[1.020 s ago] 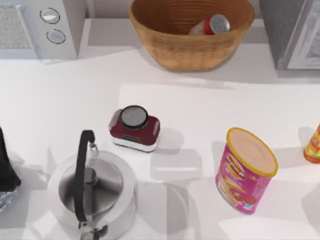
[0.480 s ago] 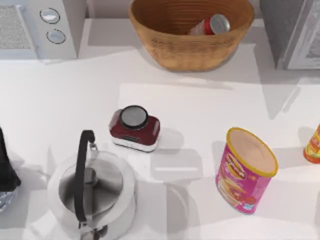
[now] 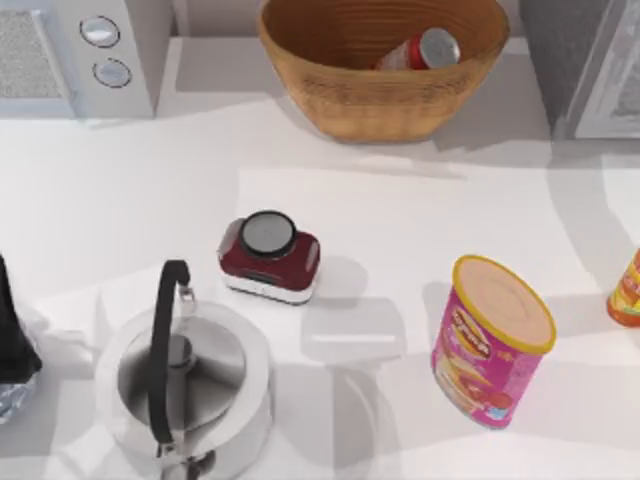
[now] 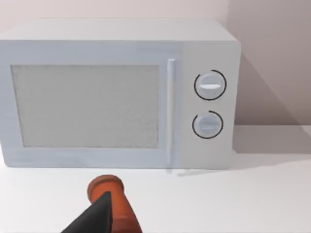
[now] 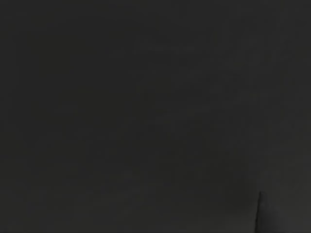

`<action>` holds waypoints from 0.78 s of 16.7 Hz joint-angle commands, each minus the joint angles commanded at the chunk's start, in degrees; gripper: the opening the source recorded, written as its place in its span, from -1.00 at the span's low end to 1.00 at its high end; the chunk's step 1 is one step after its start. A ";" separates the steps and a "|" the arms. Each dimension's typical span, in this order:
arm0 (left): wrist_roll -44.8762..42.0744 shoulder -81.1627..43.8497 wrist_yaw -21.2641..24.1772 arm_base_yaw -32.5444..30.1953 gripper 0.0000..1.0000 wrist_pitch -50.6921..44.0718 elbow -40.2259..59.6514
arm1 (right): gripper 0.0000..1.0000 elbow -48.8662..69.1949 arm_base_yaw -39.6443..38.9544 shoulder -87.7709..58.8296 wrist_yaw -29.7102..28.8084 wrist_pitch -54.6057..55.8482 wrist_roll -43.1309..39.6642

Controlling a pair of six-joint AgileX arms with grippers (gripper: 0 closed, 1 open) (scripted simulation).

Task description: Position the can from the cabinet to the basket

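The slim red can (image 3: 420,50) with its silver top lies tilted inside the tan wicker basket (image 3: 340,100) at the back middle of the table. To the basket's right, at the back corner, stands the grey speckled cabinet (image 3: 560,60) with its white-framed door. My left arm (image 3: 12,340) is parked at the table's left edge; in the left wrist view a dark part of its gripper (image 4: 97,216) sits in front of an orange-brown cylinder (image 4: 109,191). The right wrist view is dark.
A white microwave (image 3: 70,55) fills the back left corner. A steel kettle (image 3: 185,375) stands front left, a dark red jar (image 3: 268,255) in the middle, a pink canister (image 3: 490,340) front right, and an orange bottle (image 3: 628,290) at the right edge.
Only the shadows on the right side of the table have shifted. The can, the basket and the other objects have not moved.
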State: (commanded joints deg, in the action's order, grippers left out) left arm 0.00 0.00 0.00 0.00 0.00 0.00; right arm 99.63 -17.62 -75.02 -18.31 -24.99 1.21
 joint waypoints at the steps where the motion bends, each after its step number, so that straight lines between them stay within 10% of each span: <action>1: 0.00 0.00 0.00 0.00 1.00 0.00 0.00 | 1.00 -0.33 -2.78 0.33 -2.77 -0.05 -0.03; 13: 0.00 0.00 0.00 0.00 1.00 0.00 0.00 | 1.00 1.87 -4.42 -1.24 -6.85 0.52 -0.75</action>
State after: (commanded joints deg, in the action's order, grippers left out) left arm 0.00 0.00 0.00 0.00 0.00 0.00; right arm 101.49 -22.05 -76.27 -25.16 -24.47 0.46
